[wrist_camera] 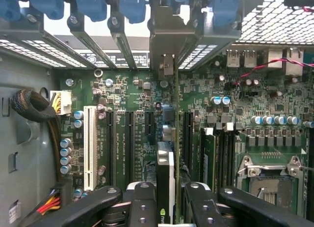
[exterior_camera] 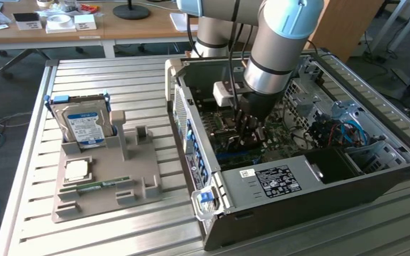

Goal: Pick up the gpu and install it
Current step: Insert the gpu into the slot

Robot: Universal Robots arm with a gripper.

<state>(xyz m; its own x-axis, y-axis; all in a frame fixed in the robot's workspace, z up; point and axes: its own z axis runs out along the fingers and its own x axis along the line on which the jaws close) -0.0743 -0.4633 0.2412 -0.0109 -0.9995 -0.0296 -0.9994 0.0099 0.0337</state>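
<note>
- The gpu [wrist_camera: 166,173] stands on its edge between the two fingers of the claw [wrist_camera: 167,207]. The claw is about half closed and grips the card from both sides.
- The card is inside the computer case [exterior_camera: 319,181], just above the motherboard [wrist_camera: 137,114] and in line with one of the long black slots. Its metal bracket [wrist_camera: 166,45] reaches the rear wall of the case.
- We judge that the picking up is done and the installing is in progress. Whether the card is fully seated in the slot, we cannot tell.
- The wrist view gives us the alignment of card and slot.
- The exterior view gives us the arm reaching down into the case. It also gives, on the counter [exterior_camera: 119,74], the tray [exterior_camera: 141,186] with the hard drive [exterior_camera: 84,125] and the memory stick [exterior_camera: 98,185].
</note>
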